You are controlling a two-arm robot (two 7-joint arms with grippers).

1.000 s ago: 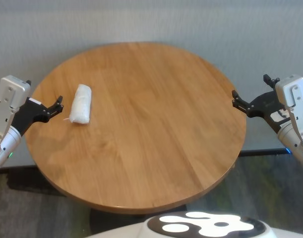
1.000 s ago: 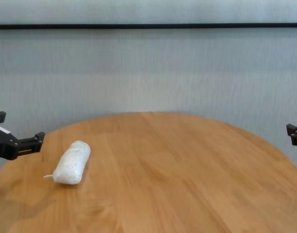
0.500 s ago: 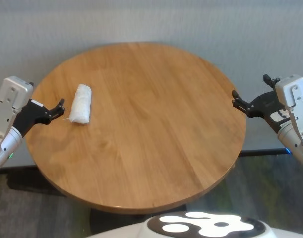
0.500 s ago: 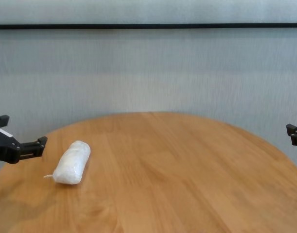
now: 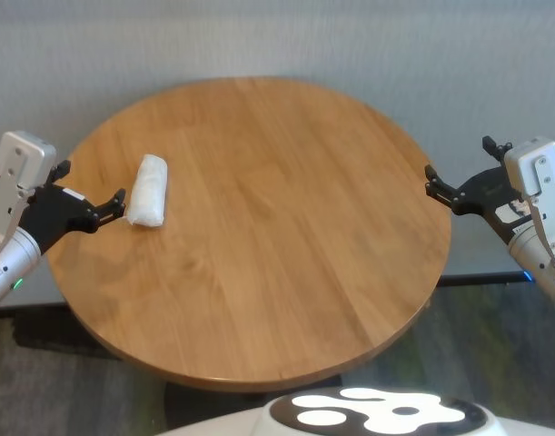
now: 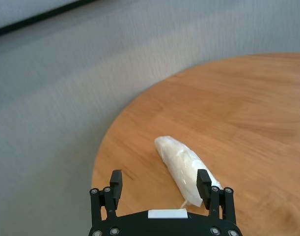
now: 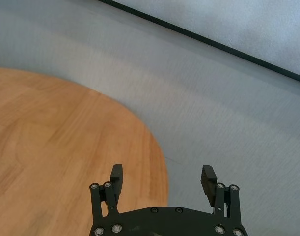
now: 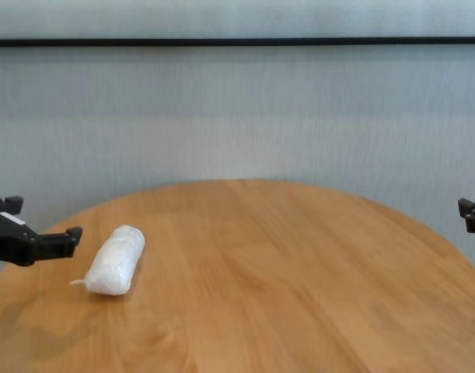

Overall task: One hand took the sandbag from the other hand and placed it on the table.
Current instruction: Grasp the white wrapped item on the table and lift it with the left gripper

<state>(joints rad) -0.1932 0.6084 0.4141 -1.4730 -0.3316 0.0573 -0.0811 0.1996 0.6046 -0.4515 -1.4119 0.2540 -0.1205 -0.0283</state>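
Note:
The white sandbag (image 5: 147, 189) lies on the round wooden table (image 5: 286, 236) near its left edge, its short tail end toward me. My left gripper (image 5: 97, 191), on the wrist with the green light, is open and empty just left of the bag, one fingertip close beside it. In the left wrist view the sandbag (image 6: 181, 162) lies just ahead of the open gripper (image 6: 159, 178), toward one finger. In the chest view the left gripper (image 8: 49, 233) sits level with the sandbag (image 8: 115, 260). My right gripper (image 5: 459, 165), with the blue light, is open and empty at the table's right edge (image 7: 162, 173).
A grey wall (image 8: 237, 116) rises behind the table. The robot's white body (image 5: 368, 413) shows below the table's near edge. Grey floor surrounds the table.
My left gripper has moved right, closer to the sandbag, and dropped a little. The sandbag and the right arm have not moved.

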